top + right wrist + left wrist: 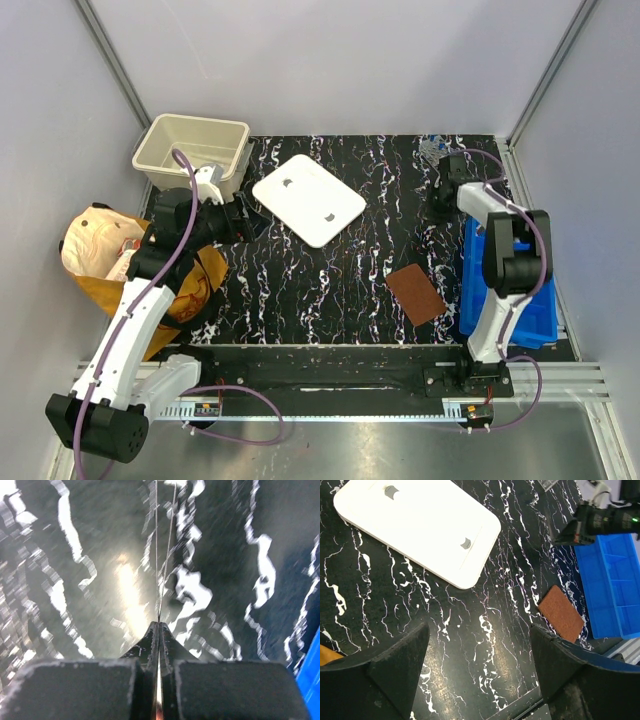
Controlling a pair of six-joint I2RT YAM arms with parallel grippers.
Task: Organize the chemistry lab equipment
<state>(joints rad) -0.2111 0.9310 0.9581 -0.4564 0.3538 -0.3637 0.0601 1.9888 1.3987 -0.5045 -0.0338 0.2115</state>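
The right hand [159, 624] is clenched on a long thin silvery rod [156, 550], which juts forward over the black white-veined counter [235, 540]. The left hand [479, 635] hangs released, holding nothing.

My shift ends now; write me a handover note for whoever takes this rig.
Left gripper: open, empty, above bare table.
Right gripper: shut on the thin silvery rod, near the table's far right.
Clear tube rack sits at the far edge, just beyond it.
Blue compartment tray: a small whitish item in the far compartment, other visible compartments empty.
To do: place the rod; other small tools aren't in view.
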